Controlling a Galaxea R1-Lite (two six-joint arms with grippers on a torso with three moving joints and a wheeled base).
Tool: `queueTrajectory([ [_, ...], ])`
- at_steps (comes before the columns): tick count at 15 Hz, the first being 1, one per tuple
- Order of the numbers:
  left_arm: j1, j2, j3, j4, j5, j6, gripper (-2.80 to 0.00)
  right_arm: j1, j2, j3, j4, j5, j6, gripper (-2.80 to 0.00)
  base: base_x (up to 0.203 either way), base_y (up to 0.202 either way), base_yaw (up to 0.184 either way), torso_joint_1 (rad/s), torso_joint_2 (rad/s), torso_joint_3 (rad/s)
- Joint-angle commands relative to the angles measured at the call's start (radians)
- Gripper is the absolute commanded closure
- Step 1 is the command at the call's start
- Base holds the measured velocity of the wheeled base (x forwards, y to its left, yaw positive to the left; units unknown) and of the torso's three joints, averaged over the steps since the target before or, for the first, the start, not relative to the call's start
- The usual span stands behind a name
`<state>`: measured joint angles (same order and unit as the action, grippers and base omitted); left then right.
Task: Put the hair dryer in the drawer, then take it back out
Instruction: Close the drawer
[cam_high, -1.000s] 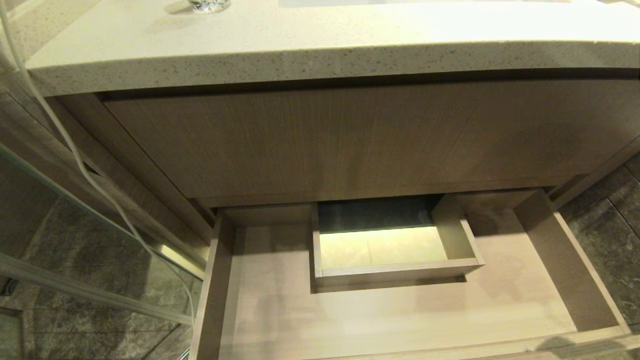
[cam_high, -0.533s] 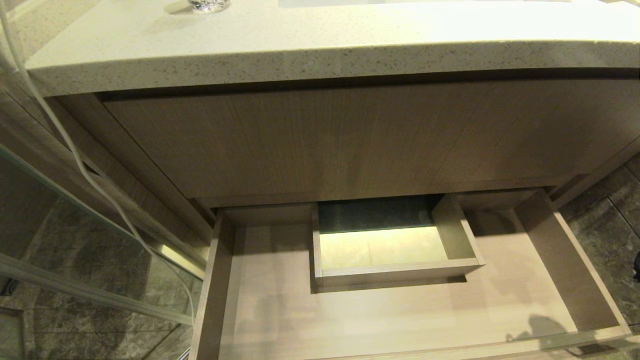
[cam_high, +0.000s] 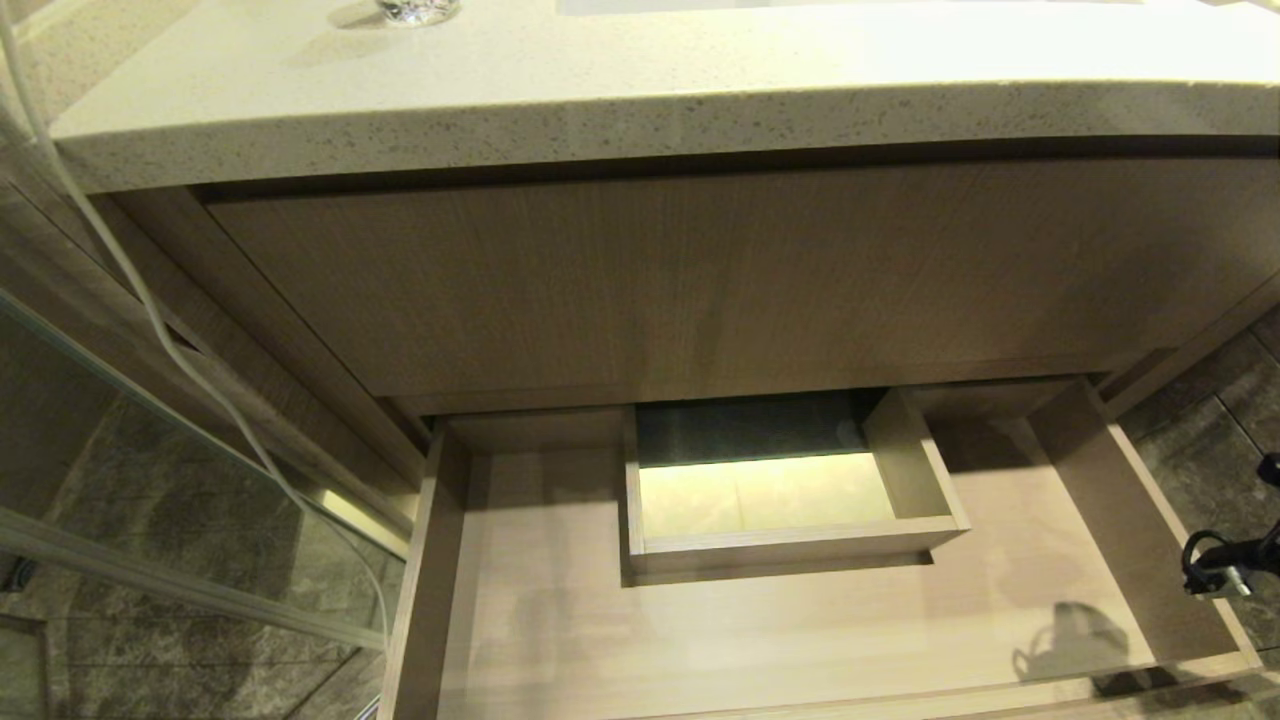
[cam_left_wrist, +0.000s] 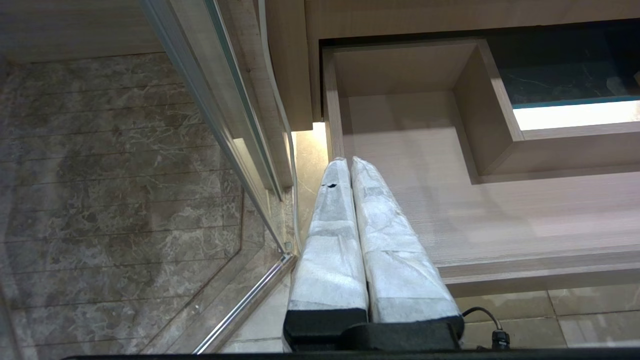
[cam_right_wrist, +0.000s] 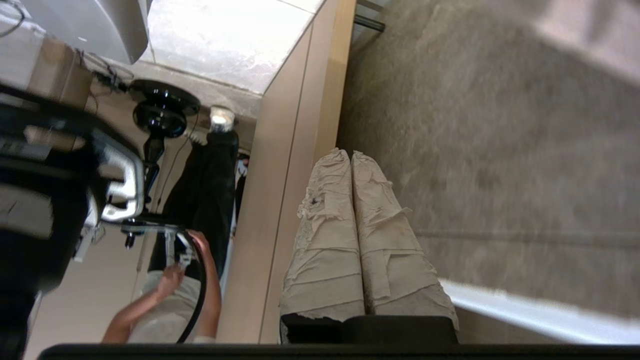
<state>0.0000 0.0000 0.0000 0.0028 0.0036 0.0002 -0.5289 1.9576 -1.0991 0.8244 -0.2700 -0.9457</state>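
Warm dim light; countertop (cam_high: 620, 100) glared; drawer (cam_high: 800, 640) cutout glowed, shadow at right; right wrist view blurred.

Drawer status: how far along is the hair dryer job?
Done: the drawer is pulled open, its floor bare around the boxed cutout. In hand: nothing; the right end effector is shut and empty beside a wood panel, with part of that arm showing at the head view's right edge. The left end effector is shut over the drawer's left wall. Left: everything, since no hair dryer shows in any view.
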Motion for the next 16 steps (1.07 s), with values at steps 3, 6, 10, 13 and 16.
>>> queueTrajectory([
  [3, 0.000, 0.000, 0.000, 0.000, 0.000, 0.000, 0.00, 0.018, 0.130, -0.005, -0.062, -0.002, -0.007, 0.00, 0.000, 0.000, 0.000, 0.000, 0.00, 0.000],
  [6, 0.000, 0.000, 0.000, 0.000, 0.000, 0.000, 0.00, 0.018, 0.167, -0.011, -0.089, -0.028, -0.005, 0.00, 0.000, 0.000, 0.000, 0.000, 0.00, 0.000],
  [10, 0.000, 0.000, 0.000, 0.000, -0.001, 0.000, 0.00, 0.017, 0.199, -0.019, -0.123, -0.044, -0.007, 0.00, 0.000, 0.000, 0.000, 0.000, 0.00, 0.000],
  [13, 0.000, 0.000, 0.000, 0.000, -0.001, 0.000, 0.00, 0.020, 0.221, -0.031, -0.133, -0.043, -0.007, 0.00, 0.000, 0.000, 0.000, 0.000, 0.00, 0.000],
  [16, 0.000, 0.000, 0.000, 0.000, -0.001, 0.000, 0.00, 0.034, 0.237, -0.033, -0.187, -0.037, -0.005, 0.00, 0.000, 0.000, 0.000, 0.000, 0.00, 0.000],
])
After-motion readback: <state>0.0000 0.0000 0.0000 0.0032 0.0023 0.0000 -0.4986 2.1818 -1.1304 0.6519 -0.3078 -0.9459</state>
